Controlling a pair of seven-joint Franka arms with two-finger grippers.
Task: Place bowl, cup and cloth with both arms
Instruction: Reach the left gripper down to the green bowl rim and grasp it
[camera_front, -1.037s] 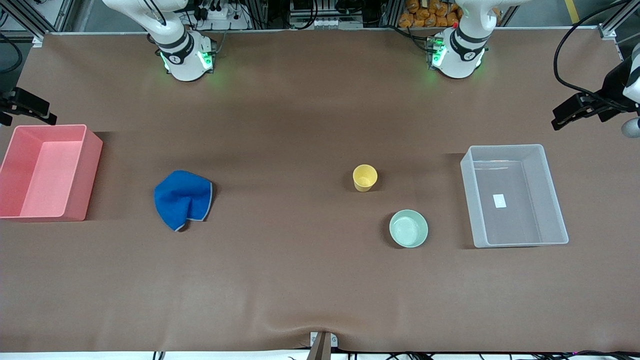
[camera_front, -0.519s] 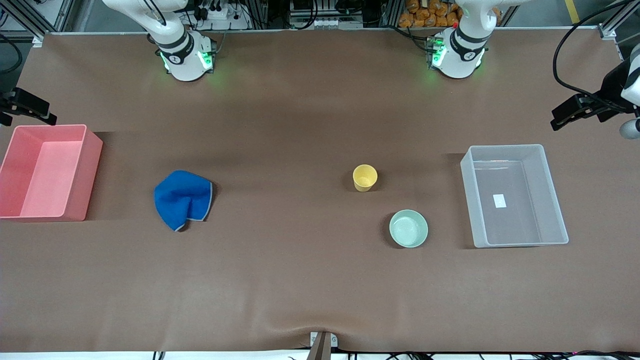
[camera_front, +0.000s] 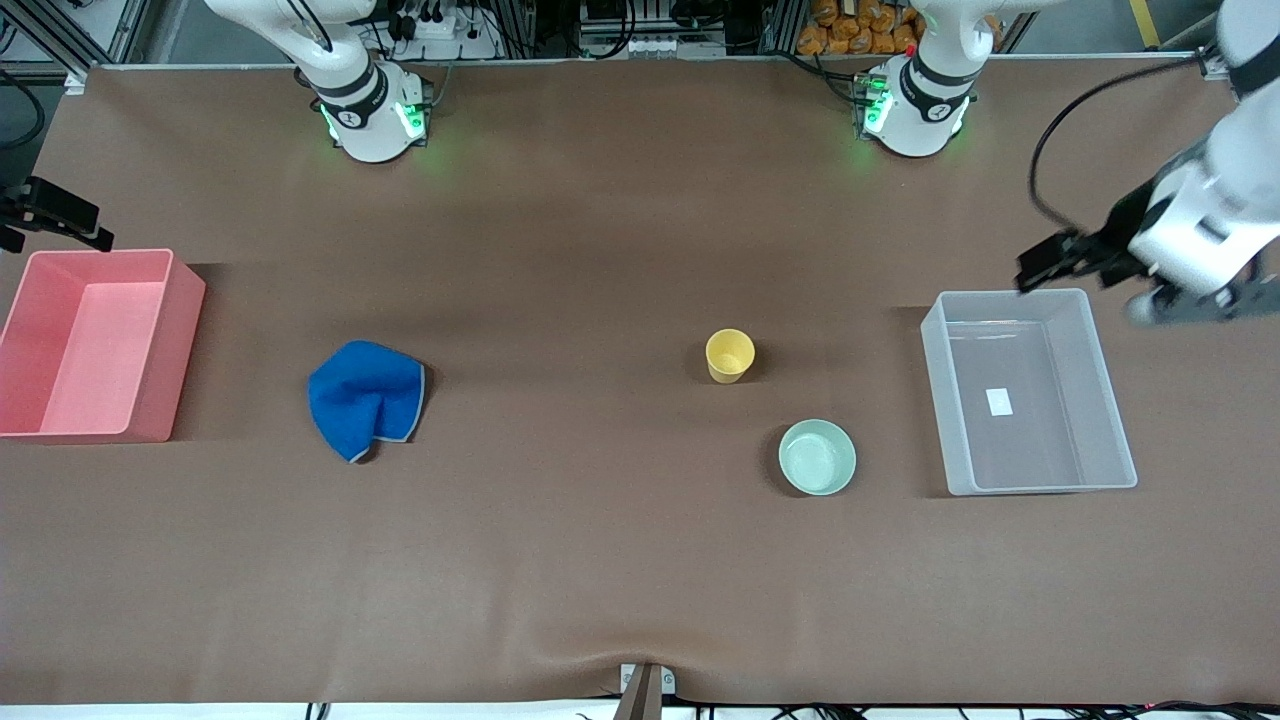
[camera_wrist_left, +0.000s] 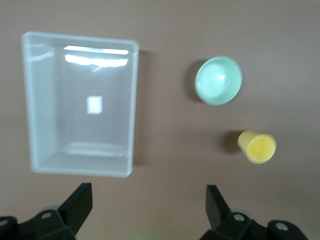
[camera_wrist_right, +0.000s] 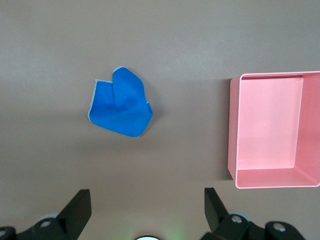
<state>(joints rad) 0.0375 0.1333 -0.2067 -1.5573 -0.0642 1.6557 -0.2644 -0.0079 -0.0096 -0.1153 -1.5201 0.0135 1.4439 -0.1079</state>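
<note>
1. Hanging in the air above the table at the left arm's end, the left gripper (camera_wrist_left: 145, 210) is just past the clear plastic bin's (camera_front: 1110, 405) rim on the bases' side; its 2 fingers (camera_wrist_left: 80, 202) are spread wide and hold nothing.
2. Waiting at the right arm's end of the brown table (camera_front: 600, 560), the right gripper (camera_wrist_right: 145, 210) is up over the surface with its fingers (camera_wrist_right: 77, 207) equally wide apart and empty.
3. Sitting upright between the 2 bins, the yellow cup (camera_front: 730, 355) is apart from the mint-green bowl (camera_front: 817, 457), which lies nearer to the front camera and closer to the clear bin.
4. Lying crumpled on the table, the blue cloth (camera_front: 366, 398) with its grey-blue edging is near the pink bin (camera_front: 180, 340), toward the right arm's end.
5. Showing a small white label on its floor, the clear bin holds none of the 3 items; the pink bin holds none either.
</note>
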